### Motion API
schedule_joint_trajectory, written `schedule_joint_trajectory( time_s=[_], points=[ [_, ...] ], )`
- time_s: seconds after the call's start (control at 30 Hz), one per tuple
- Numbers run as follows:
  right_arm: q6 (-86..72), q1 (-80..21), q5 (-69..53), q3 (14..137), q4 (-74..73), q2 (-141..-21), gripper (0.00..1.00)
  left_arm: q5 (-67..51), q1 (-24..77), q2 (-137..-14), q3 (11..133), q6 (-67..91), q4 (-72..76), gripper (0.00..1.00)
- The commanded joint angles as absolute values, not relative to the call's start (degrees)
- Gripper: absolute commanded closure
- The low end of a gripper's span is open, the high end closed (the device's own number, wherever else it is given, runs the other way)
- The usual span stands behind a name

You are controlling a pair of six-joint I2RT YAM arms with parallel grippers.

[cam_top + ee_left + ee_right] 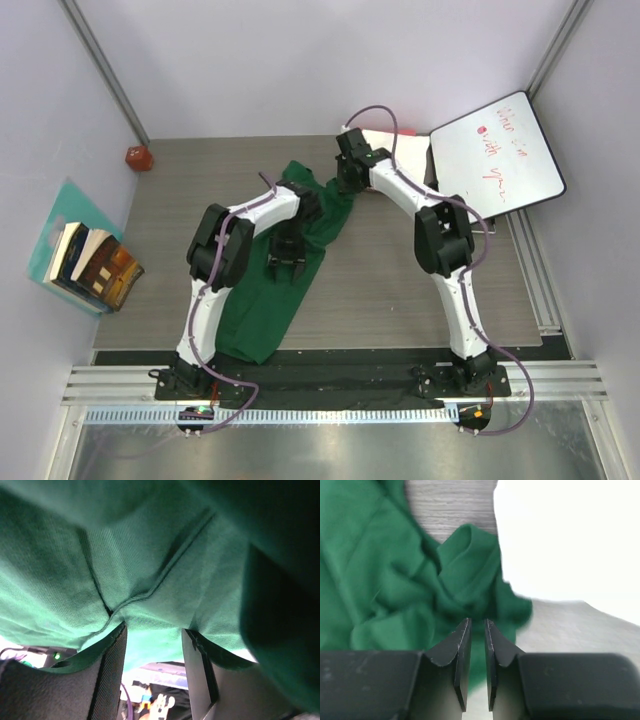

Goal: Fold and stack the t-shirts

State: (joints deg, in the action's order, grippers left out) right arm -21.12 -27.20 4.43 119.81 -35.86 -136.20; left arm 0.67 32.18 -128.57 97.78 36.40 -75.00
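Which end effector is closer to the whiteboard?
Right. The right end effector is at the far end of the green t-shirt, a short way from the whiteboard. The left end effector is mid-table over the shirt, farther off.

your top view is evenly lit and sharp, shadows soft. in the left wrist view the green shirt (pixel 150 570) sits close, blurred, dark at right. the right wrist view blows the white bundle (pixel 560 540) out to glare.

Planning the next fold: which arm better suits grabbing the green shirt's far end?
Likely right: the right gripper hovers at the far end of the green t-shirt, jaws slightly apart, empty. The left gripper sits mid-shirt, cloth under it.
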Motion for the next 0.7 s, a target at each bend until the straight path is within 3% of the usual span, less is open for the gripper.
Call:
schedule_joint_trajectory(
  time_s=[0.0, 0.23, 0.43, 0.67],
  points=[
    [-19.51, -27.51, 10.45, 113.39, -31.92, -123.86, 0.78, 4.22, 31.38, -128.77, 97.48, 39.20, -56.69, 0.50],
    [-20.39, -27.77, 6.77, 117.16, -35.67, -124.54, 0.74, 5.80, 31.38, -124.28, 91.42, 36.30, -57.48, 0.50],
    [-20.65, -30.14, 6.85, 111.55, -37.27, -126.12, 0.75, 5.27, 31.38, -120.06, 83.42, 35.60, -55.46, 0.50],
    [-21.62, -31.29, 6.50, 106.52, -35.77, -130.86, 0.77, 5.19, 31.38, -118.65, 82.44, 34.63, -56.42, 0.50]
  ],
)
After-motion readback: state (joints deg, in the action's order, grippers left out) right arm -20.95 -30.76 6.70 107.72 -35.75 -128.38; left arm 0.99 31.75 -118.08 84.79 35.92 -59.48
